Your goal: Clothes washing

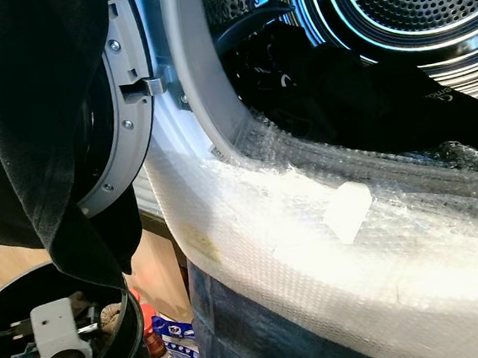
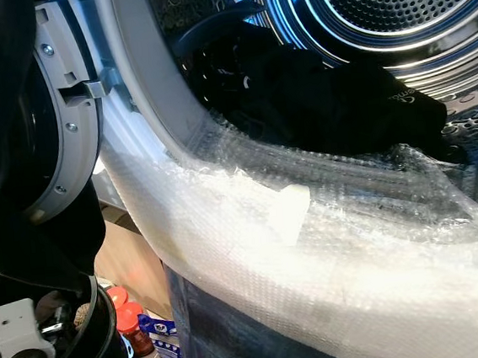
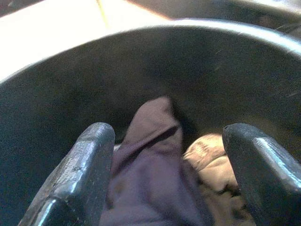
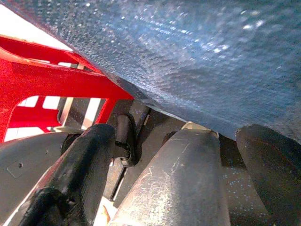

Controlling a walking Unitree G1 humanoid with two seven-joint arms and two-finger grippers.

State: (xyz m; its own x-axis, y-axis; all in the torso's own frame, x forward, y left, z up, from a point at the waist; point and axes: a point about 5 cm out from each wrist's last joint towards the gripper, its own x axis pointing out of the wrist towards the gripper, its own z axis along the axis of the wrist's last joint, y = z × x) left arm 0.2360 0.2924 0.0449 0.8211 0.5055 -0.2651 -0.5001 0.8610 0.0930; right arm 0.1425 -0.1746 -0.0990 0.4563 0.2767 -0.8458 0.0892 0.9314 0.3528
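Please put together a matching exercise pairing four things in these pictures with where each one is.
Things:
1. black clothes
2. bubble wrap
3. purple cloth
4. red stool

Places:
A. between the left gripper's open fingers, inside the dark bucket
B. lying in the washer drum
C. under the machine, in the right wrist view
D. spread over the lower rim of the washer opening

Pairs: 1-B, 2-D, 3-A, 4-C
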